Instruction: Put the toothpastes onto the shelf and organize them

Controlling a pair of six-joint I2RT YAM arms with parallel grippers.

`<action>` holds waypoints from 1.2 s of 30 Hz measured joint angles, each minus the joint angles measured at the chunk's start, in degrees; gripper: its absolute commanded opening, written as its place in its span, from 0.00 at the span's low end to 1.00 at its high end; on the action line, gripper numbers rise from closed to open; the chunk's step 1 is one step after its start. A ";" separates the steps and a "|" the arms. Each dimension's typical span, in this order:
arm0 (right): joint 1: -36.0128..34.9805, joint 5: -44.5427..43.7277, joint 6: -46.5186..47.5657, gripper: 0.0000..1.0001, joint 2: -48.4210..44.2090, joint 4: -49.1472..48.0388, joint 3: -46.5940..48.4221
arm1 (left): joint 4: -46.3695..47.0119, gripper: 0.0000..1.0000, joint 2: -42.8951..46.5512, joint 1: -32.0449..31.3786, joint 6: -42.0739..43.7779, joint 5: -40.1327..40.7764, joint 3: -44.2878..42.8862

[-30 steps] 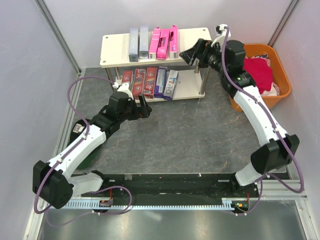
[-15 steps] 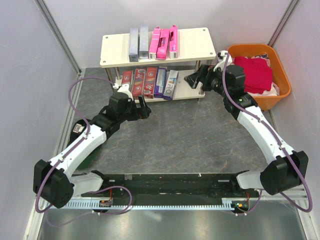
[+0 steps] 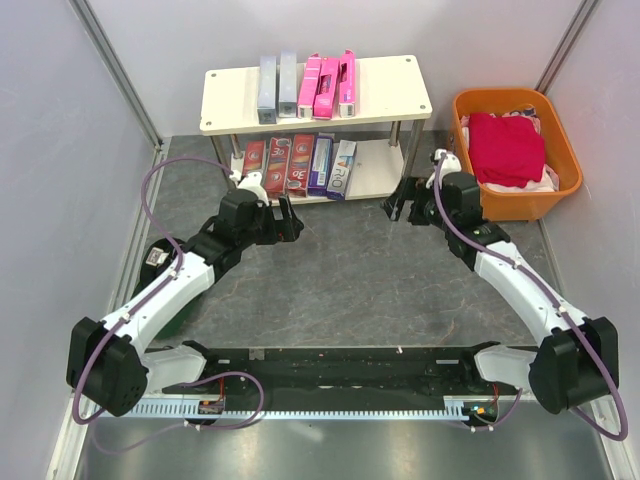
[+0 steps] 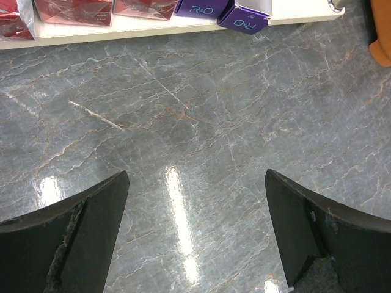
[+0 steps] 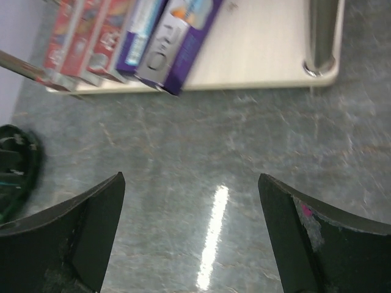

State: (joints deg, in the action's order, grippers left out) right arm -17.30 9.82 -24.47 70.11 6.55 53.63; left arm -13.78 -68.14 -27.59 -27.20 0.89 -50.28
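Both claws hang released and empty over the grey marbled worktop (image 3: pixel 350 270), in front of the shelf (image 3: pixel 385 90). My left claw (image 3: pixel 290 220) sits near the shelf's left front with its jaws spread wide. Through the left wrist camera I see only bare stone between its fingers (image 4: pixel 91 226). My right claw (image 3: pixel 402 203) is low near the shelf's right front, and a metal leg (image 5: pixel 321 30) shows in its wrist view. Its jaws are likewise apart with nothing between them.

All the toothpastes I can count lie on the shelf. On the top board, two silver-grey cartons (image 3: pixel 277 85) lie side by side, and three pink cartons (image 3: pixel 328 88) lie just beside them to the right, all running front to back. On the lower board, three red cartons (image 3: pixel 277 163), a purple carton (image 3: pixel 321 163) and a white carton (image 3: pixel 342 168) sit in a row. The white carton is angled slightly, and its near end juts a little past the board's front edge.

To the right of the shelf stands an orange basket (image 3: pixel 563 150) holding red cloth (image 3: pixel 505 145).
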 measured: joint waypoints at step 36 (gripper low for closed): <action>-0.09 -6.73 0.31 0.98 -2.67 -5.95 -16.44 | 7.54 0.98 2.54 0.00 0.76 -1.46 5.68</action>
State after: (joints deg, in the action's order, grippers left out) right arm -17.39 3.09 -24.16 67.44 0.60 37.19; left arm -6.24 -65.60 -27.59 -26.44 -0.58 -44.60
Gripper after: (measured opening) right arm 0.982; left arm 0.993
